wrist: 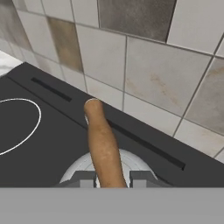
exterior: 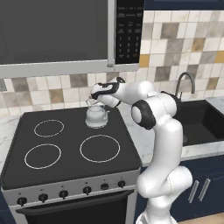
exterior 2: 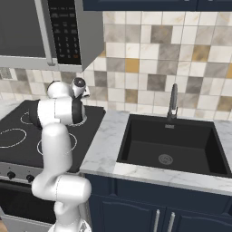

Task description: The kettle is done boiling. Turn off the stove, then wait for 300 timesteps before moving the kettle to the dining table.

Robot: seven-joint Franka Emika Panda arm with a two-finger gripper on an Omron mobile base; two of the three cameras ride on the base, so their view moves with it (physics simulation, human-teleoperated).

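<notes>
The small squat silver-grey kettle (exterior: 96,116) sits on the black glass stove's (exterior: 65,168) rear right burner. The tool (wrist: 112,177) is open around its arched brown-orange handle (wrist: 102,146). Close on it, then lift straight up, keeping the kettle level before swinging away.

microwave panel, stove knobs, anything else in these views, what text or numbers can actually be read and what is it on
None can be read.
Microwave control panel: rows of small pale and reddish button marks, too small and blurred to read.
Stove: white burner rings and plain black front knobs, no legible marks.
Kettle, sink and tiled wall: no lettering visible.
</notes>
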